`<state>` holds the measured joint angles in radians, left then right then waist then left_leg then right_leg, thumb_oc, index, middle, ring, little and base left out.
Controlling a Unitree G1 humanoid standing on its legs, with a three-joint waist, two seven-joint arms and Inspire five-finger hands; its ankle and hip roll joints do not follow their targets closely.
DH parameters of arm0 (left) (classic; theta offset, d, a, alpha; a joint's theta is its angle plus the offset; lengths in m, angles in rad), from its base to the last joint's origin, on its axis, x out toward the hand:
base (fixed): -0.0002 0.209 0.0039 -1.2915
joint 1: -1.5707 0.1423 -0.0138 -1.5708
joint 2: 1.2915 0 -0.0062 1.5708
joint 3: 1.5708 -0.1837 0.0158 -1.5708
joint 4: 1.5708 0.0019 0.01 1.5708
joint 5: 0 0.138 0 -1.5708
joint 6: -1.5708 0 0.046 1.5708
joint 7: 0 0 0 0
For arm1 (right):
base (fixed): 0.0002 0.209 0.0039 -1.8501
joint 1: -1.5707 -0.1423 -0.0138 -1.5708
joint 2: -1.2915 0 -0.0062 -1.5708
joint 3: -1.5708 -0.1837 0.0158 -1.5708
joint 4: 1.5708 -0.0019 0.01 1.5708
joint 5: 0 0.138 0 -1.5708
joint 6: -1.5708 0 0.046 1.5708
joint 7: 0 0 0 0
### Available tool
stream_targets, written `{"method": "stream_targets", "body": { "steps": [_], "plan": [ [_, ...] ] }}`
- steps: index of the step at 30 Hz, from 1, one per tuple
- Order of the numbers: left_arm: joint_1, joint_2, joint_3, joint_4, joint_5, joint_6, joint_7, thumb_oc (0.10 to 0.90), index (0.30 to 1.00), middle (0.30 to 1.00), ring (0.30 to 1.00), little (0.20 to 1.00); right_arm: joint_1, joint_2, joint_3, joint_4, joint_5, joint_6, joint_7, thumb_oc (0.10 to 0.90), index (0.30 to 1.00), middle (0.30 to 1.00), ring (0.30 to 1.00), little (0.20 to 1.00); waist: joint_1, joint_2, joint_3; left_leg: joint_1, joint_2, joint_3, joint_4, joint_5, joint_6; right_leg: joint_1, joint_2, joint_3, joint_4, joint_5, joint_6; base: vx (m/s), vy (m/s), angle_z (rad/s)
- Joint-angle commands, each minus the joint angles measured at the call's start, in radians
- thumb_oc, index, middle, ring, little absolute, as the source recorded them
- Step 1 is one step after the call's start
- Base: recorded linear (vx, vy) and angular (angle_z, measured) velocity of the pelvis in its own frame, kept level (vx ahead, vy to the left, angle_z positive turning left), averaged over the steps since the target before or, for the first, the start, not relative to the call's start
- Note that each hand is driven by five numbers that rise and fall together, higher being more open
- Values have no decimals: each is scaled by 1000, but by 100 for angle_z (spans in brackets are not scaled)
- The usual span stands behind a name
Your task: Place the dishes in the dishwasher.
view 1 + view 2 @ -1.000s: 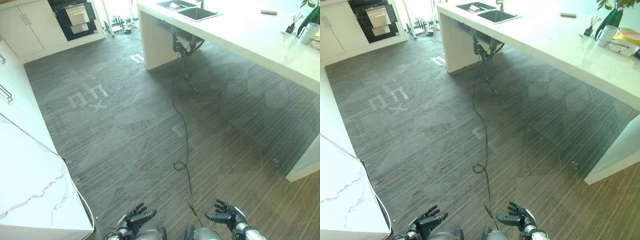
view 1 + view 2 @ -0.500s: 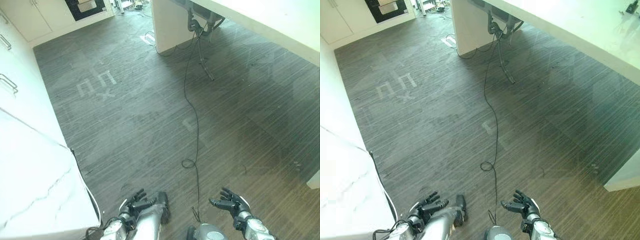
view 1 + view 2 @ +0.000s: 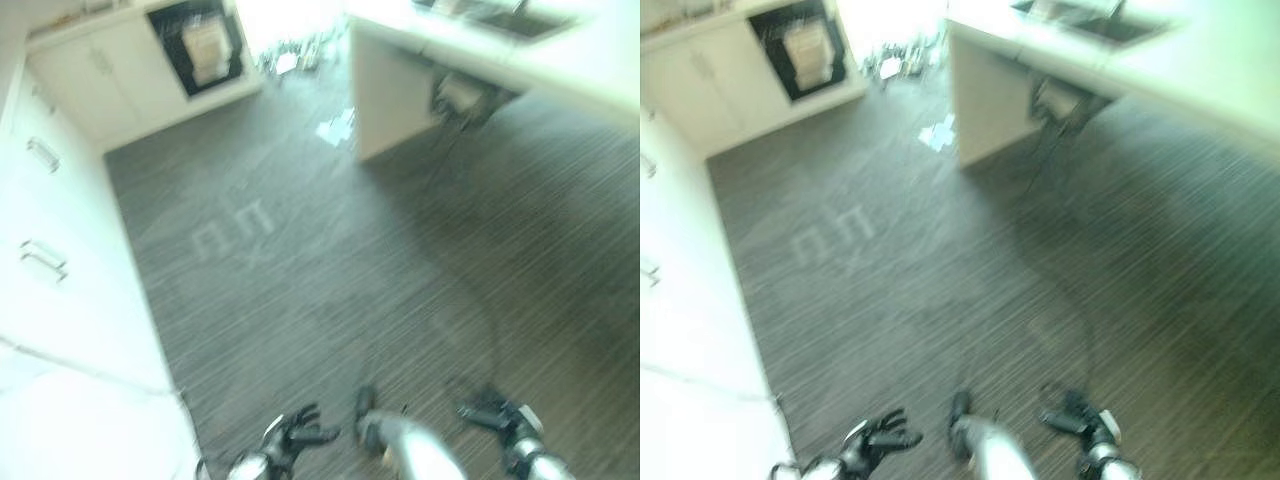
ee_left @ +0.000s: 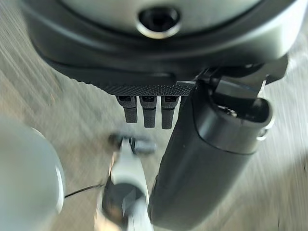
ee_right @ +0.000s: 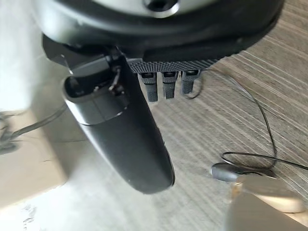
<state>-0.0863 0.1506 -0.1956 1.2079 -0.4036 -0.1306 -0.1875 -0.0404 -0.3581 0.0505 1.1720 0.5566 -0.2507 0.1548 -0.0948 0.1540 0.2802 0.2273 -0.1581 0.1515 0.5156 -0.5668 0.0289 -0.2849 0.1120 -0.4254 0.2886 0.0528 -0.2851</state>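
**Both hands empty over kitchen floor, dishwasher far off**

My left hand (image 3: 292, 440) sits at the bottom edge of the left eye view, left of centre, fingers relaxed and spread, holding nothing. My right hand (image 3: 505, 421) is at the bottom right, fingers loosely extended, also holding nothing. In each wrist view the thumb hangs straight with short fingertips past the palm, and beyond them striped floor, a black cable and parts of my own body.

The dark wood-grain floor (image 3: 320, 270) fills the middle of the frame. A white cabinet run (image 3: 50, 250) with metal handles goes down the left side. At the upper left, set into pale cabinets, is a dark open appliance bay (image 3: 205, 45) with something pale in it; I take it for the dishwasher, well apart from me, with open floor between. At the upper right stands the white island counter (image 3: 500, 55) with a sink (image 3: 1080, 20) in its top and pipework beneath. A pale scrap (image 3: 333, 130) lies on the floor just beside the island's near corner. I cannot make out any dishes.

Compared with half a second ago the whole picture has shifted: the appliance bay and the sink have come back in at the top, so the camera has moved. My hands hang low at the bottom edge as before, empty.
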Motion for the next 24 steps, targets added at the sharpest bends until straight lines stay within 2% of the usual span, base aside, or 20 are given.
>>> {"method": "stream_targets", "body": {
  "steps": [1,2,3,4,5,7,9,10,11,13,14,15,16,17,18,19,20,21,23,24],
  "plan": [
    [-3,29,-3,-71,77,-26,17,800,900,900,900,900,-39,3,48,-129,30,-72,14,800,900,900,900,900,-16,-66,8,24,84,-48,-216,267,7,101,-155,169,68,-169,326,997,-477,-35],
    [8,24,-2,-66,79,-18,27,800,900,900,900,900,-42,-10,74,-149,15,-77,4,800,900,900,900,900,-10,-68,1,13,106,-44,-74,468,-80,169,-119,183,21,-210,281,944,-527,-37],
    [15,23,8,-48,76,-33,19,800,900,900,900,900,-35,-28,81,-165,7,-69,0,800,900,900,900,900,-3,-81,6,-109,143,-31,205,576,-131,229,-105,196,11,-251,244,965,-631,-62],
    [13,27,13,-49,97,-19,15,800,900,900,900,900,-30,-38,80,-173,14,-55,-8,800,900,900,900,900,10,-104,19,-276,195,-4,405,590,-132,294,-100,210,11,-293,213,704,-456,-42],
    [11,29,14,-46,116,-13,11,800,900,900,900,900,-31,-38,82,-169,18,-51,-11,800,900,900,900,900,21,-110,30,-346,192,-5,394,565,-116,325,-96,224,11,-308,210,468,-273,-23],
    [18,34,18,-29,123,-22,7,800,900,900,900,900,-40,-26,90,-152,13,-50,-6,800,900,900,900,900,44,-129,42,-404,164,4,239,545,-81,339,-100,270,11,-310,215,418,-33,-64],
    [40,33,26,-9,119,-28,17,800,900,900,900,900,-50,-5,107,-129,14,-52,-10,800,900,900,900,900,79,-137,56,-462,136,-40,-73,600,-89,371,-79,328,11,-325,232,593,72,-112],
    [60,29,35,-2,124,-26,24,800,900,900,900,900,-51,5,121,-122,14,-54,-15,800,900,900,900,900,107,-136,65,-545,121,-105,-158,670,-109,386,-64,362,11,-331,235,616,178,-110],
    [77,29,38,-8,134,-14,35,800,900,900,900,900,-52,6,126,-126,11,-56,-19,800,900,900,900,900,121,-138,73,-651,113,-116,-128,700,-120,406,-65,373,11,-338,233,729,291,-182],
    [98,27,77,20,107,17,57,800,900,900,900,900,-52,1,117,-142,-32,-20,-6,800,900,900,900,900,130,-128,47,-552,87,-105,-157,616,-78,482,-86,363,11,-356,258,762,380,-226],
    [98,29,83,22,108,19,57,800,900,900,900,900,-49,3,110,-144,-39,-20,-3,800,900,900,900,900,131,-130,41,-524,79,-104,-178,578,-60,497,-94,356,11,-335,271,660,323,-191],
    [99,36,96,24,129,26,56,800,900,900,900,900,-43,10,101,-147,-56,-15,2,800,900,900,900,900,130,-128,31,-453,62,-108,-216,482,-14,506,-113,326,68,-267,308,451,251,-122],
    [98,42,98,26,147,26,49,800,900,900,900,900,-40,13,99,-148,-67,-17,3,800,900,900,900,900,124,-119,27,-420,52,-121,-216,436,18,458,-129,304,212,-211,340,432,273,-84],
    [96,48,93,27,152,29,44,800,900,900,900,900,-37,16,98,-149,-73,-21,-3,800,900,900,900,900,116,-109,23,-403,49,-130,-216,416,36,415,-134,290,304,-186,351,331,249,-45],
    [90,64,73,27,130,38,42,800,900,900,900,900,-39,20,99,-146,-75,-30,-11,800,900,900,900,900,102,-96,23,-364,34,-153,-216,381,70,309,-146,267,481,-143,372,284,192,1],
    [84,68,66,29,106,41,44,800,900,900,900,900,-45,22,95,-130,-79,-43,-6,800,900,900,900,900,98,-84,23,-341,33,-157,-216,365,83,242,-171,237,529,-148,369,346,121,4],
    [81,70,66,32,97,40,45,800,900,900,900,900,-53,22,90,-111,-86,-56,5,800,900,900,900,900,95,-77,32,-302,34,-157,-216,339,86,200,-194,217,511,-186,366,293,-58,-1],
    [76,71,71,30,111,44,45,800,900,900,900,900,-60,18,85,-101,-92,-66,15,800,900,900,900,900,89,-64,47,-274,47,-152,-216,324,82,159,-203,191,412,-214,359,235,-170,-59],
    [70,74,76,29,119,57,52,800,900,900,900,900,-65,12,85,-95,-83,-78,19,800,900,900,900,900,72,-51,64,-249,71,-146,-216,305,76,124,-205,172,211,-165,351,257,-275,-46],
    [75,74,85,36,112,64,62,800,900,900,900,900,-65,8,82,-90,-87,-76,30,800,900,900,900,900,65,-52,71,-205,79,-131,-216,257,68,98,-229,184,89,-104,381,390,-286,30]
  ]
}}
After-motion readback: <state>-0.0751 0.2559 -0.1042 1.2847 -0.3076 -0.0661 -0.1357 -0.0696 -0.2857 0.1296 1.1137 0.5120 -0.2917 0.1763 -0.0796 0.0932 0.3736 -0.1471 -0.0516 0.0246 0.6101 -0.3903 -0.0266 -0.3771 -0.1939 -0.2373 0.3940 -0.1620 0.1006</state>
